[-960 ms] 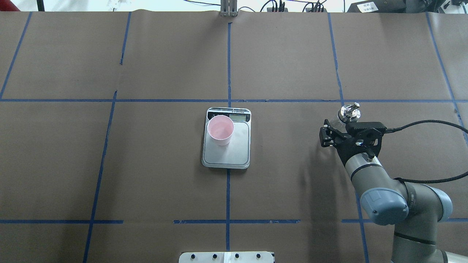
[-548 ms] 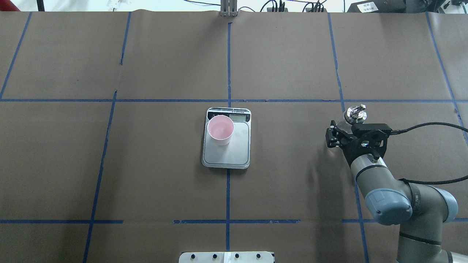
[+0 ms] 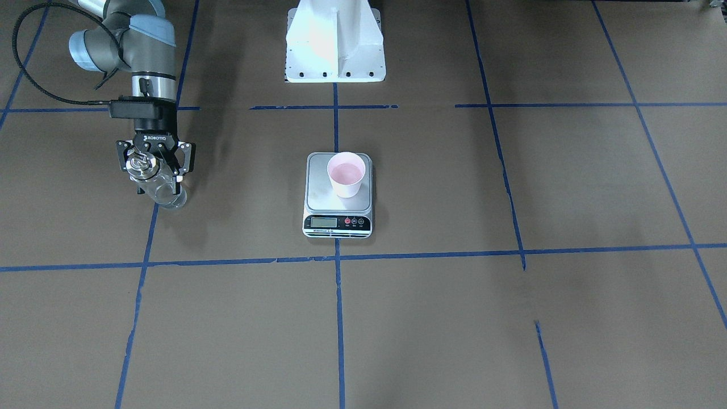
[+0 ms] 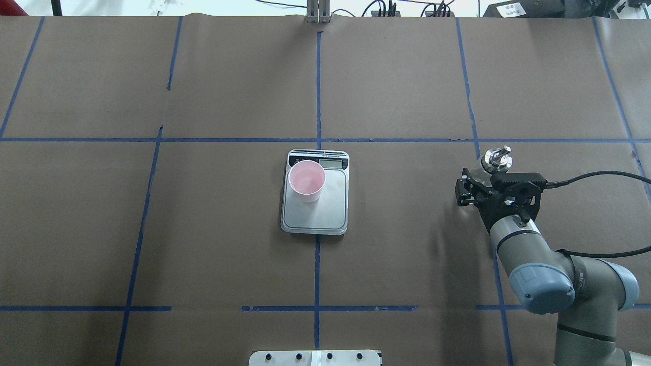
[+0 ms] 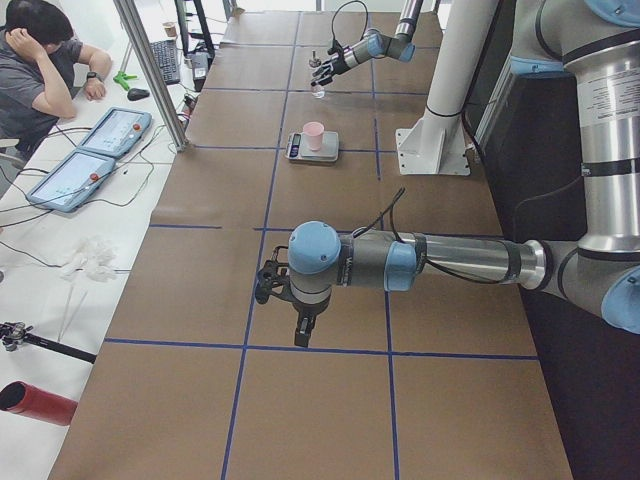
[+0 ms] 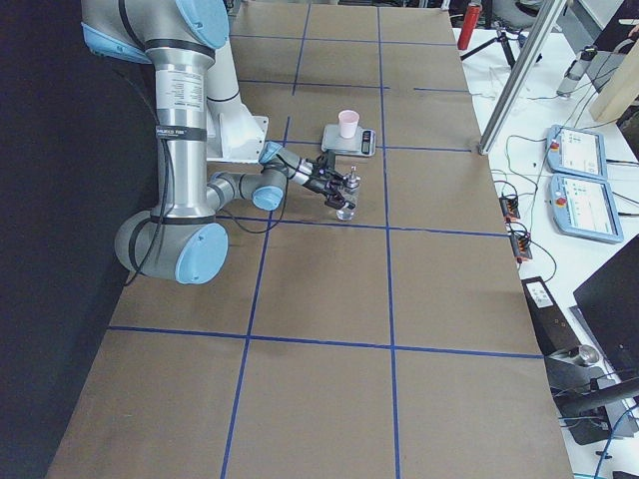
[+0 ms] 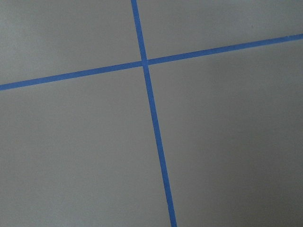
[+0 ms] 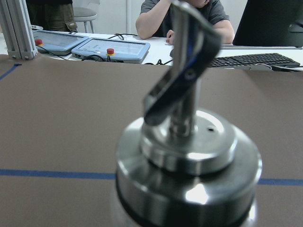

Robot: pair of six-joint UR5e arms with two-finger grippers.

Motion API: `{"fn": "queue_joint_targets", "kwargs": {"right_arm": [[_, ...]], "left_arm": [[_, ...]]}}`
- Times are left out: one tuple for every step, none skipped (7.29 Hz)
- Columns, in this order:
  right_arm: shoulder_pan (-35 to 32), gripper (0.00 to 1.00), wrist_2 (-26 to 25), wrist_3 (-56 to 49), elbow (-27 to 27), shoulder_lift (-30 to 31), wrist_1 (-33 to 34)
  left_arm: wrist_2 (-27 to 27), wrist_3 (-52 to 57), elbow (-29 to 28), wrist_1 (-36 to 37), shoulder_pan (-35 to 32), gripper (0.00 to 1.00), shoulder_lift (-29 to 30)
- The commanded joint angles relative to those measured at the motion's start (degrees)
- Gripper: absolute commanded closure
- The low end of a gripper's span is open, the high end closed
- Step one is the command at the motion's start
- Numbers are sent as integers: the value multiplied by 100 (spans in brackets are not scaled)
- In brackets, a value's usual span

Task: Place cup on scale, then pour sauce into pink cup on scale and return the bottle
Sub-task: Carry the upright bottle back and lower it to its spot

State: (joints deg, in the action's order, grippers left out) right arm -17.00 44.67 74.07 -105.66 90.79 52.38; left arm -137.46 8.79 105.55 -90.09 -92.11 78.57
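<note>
Moving the bottle (image 4: pixel 497 159) rightward, well apart from the scale (image 4: pixel 315 216) bearing the cup (image 4: pixel 307 180), we are holding our right gripper (image 3: pixel 154 170) clamped around it, returning it, and releasing seems next.

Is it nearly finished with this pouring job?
Nearly, it seems. The cup stands on the scale, so that step looks done; whether sauce is in it I cannot tell. The right gripper holds the bottle, well to the scale's side. Left: letting go of it.
</note>
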Motion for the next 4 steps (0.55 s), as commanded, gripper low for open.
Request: {"fn": "queue_joint_targets", "kwargs": {"right_arm": [[3,65,7,-50,11,0,0],[3,65,7,-68,11,0,0],[3,59,15,-85,11,0,0],[3,1,7,-59,11,-9,-9]], "left_arm": [[0,0,0,0,0,0,0],[0,0,0,0,9,0,0],[0,0,0,0,9,0,0],[0,0,0,0,9,0,0]]}}
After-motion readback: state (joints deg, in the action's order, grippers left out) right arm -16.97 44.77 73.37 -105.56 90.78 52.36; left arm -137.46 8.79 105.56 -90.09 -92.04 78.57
